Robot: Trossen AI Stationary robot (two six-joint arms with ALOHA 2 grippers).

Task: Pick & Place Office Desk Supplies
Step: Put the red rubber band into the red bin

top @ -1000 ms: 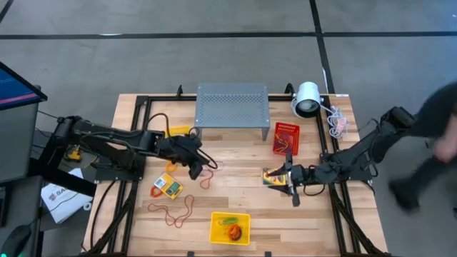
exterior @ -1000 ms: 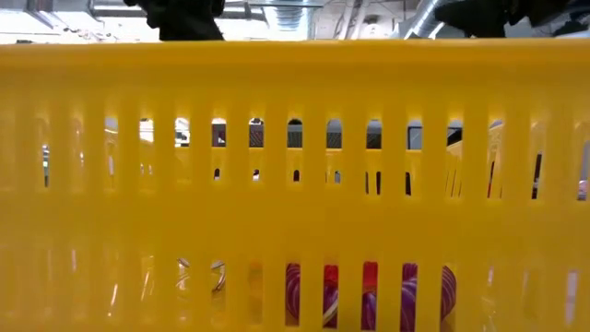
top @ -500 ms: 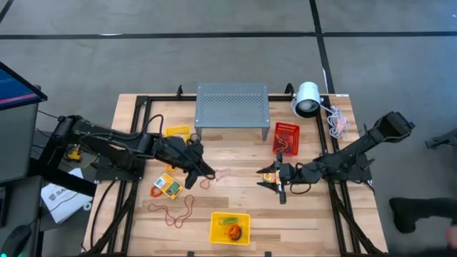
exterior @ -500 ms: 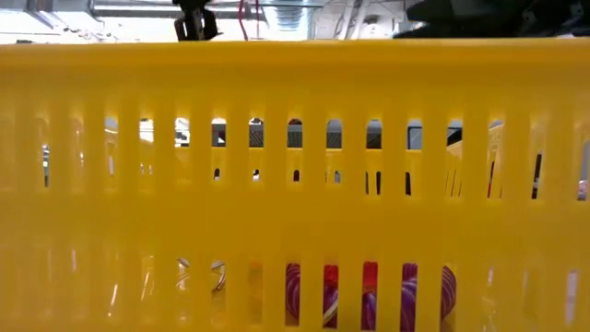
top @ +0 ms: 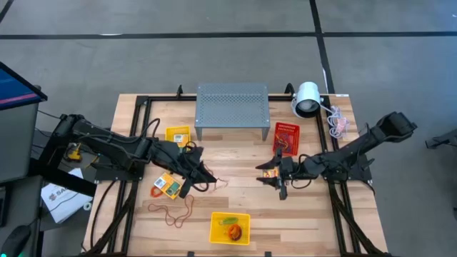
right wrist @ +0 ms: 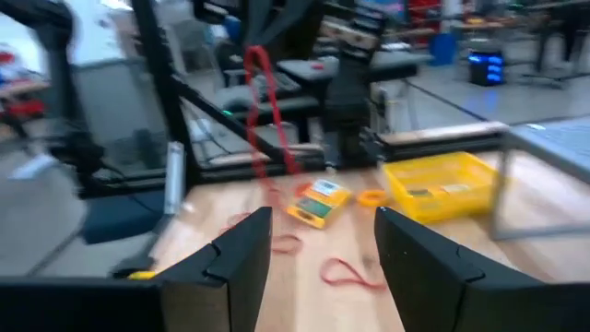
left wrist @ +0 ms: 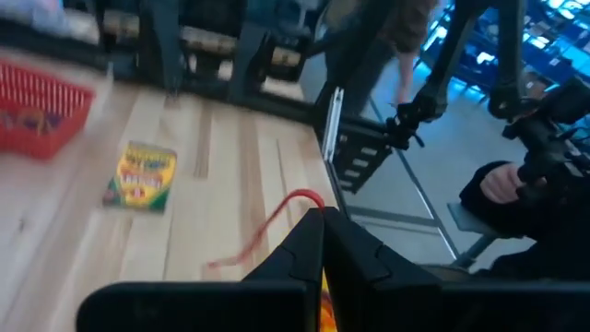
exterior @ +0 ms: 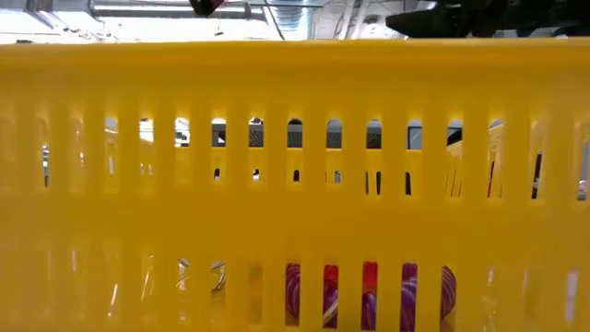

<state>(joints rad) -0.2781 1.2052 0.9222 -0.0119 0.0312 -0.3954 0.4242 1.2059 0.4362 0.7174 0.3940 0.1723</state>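
My left gripper (top: pixel 191 177) (left wrist: pixel 320 219) hangs above the table's middle left, shut on a red rubber band (top: pixel 214 184) (right wrist: pixel 267 111). My right gripper (top: pixel 277 182) (right wrist: pixel 323 258) is open at the middle right. It stands right by a crayon box (top: pixel 269 173) (left wrist: pixel 140 175), which lies flat on the wood with nothing on it. A second crayon box (top: pixel 166 185) lies on the table near the left arm. A brown band loop (top: pixel 178 210) lies toward the near edge. My left gripper pinches the red rubber band between its two shut fingers at the band's upper end (left wrist: pixel 300 198). The band is lifted and hangs slack below the fingertips (right wrist: pixel 277 138). I cannot tell whether its lower end touches the table.
A yellow basket (top: pixel 230 227) with items stands at the near edge and fills the low view (exterior: pixel 295 184). A yellow tray (top: pixel 178 133), the grey perforated stand (top: pixel 232 107), a red basket (top: pixel 285 138) and a white lamp (top: pixel 307 98) stand along the far side.
My left gripper has risen and drifted slightly toward the near edge, carrying the red band up off the table. My right gripper has moved toward the table's left, while the crayon box beside it stayed where it was. A person at the right has left the high view.
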